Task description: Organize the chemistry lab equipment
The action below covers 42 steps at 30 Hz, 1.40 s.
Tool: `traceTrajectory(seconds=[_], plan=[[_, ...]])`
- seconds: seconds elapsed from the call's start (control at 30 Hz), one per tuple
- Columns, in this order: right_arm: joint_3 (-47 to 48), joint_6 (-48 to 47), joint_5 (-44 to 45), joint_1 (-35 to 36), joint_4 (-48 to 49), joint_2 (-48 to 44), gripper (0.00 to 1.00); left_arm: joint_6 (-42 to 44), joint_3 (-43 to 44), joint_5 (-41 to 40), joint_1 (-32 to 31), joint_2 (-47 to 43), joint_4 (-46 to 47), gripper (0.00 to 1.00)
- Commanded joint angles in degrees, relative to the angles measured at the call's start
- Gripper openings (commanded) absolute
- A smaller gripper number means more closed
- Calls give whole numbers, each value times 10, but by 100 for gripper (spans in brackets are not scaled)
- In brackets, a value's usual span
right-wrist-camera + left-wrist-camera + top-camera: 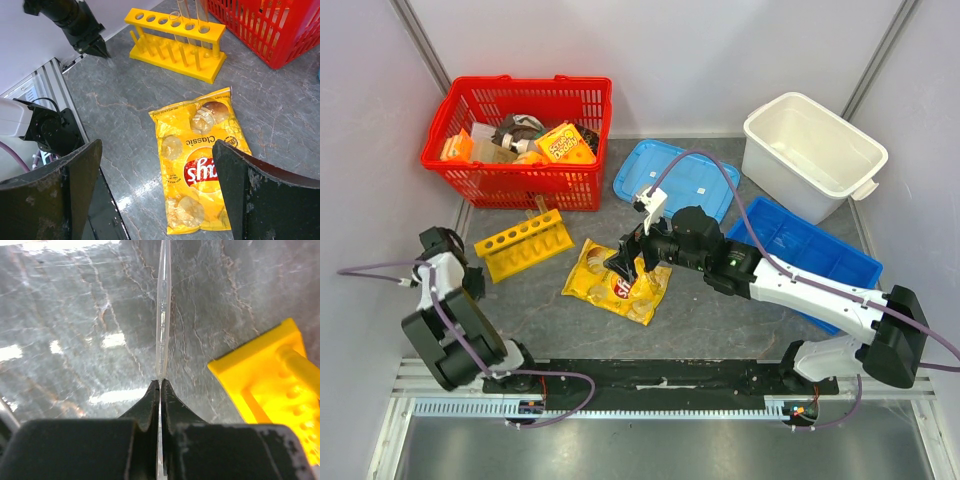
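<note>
In the left wrist view my left gripper (160,381) is shut, and a thin clear tube (163,305) runs straight out from between its jaws over the grey table. A yellow test tube rack (272,385) lies just to its right. From above, the left gripper (440,245) is at the far left, beside the rack (520,243). The rack (175,42) holds clear tubes. My right gripper (625,262) hangs wide open above a yellow chips bag (617,282). In the right wrist view the bag (202,165) lies flat between the jaws of the right gripper (157,145).
A red basket (520,85) of mixed items stands at the back left. A white tub (815,150) is at the back right. A blue lid (675,180) and a blue tray (820,255) lie right of centre. Walls close in on both sides.
</note>
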Motion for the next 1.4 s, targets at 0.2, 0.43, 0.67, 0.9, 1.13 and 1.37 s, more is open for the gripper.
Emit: traceTrajectory(seconds=[0.2, 0.43, 0.67, 0.9, 1.13, 1.37], plan=[[13, 19, 3, 3, 7, -39, 98, -3, 100, -32, -7, -187, -77, 2], [54, 17, 100, 2, -47, -24, 98, 162, 178, 71, -119, -229, -17, 2], [102, 5, 127, 1, -50, -22, 98, 219, 144, 309, -208, -314, 106, 2], [117, 32, 110, -7, -4, -16, 93, 208, 72, 523, -301, -324, 249, 2], [72, 91, 83, -23, 98, -8, 80, 221, 51, 572, -409, -298, 307, 2], [59, 126, 95, -33, 135, 21, 72, 210, 38, 573, -478, -260, 367, 2]])
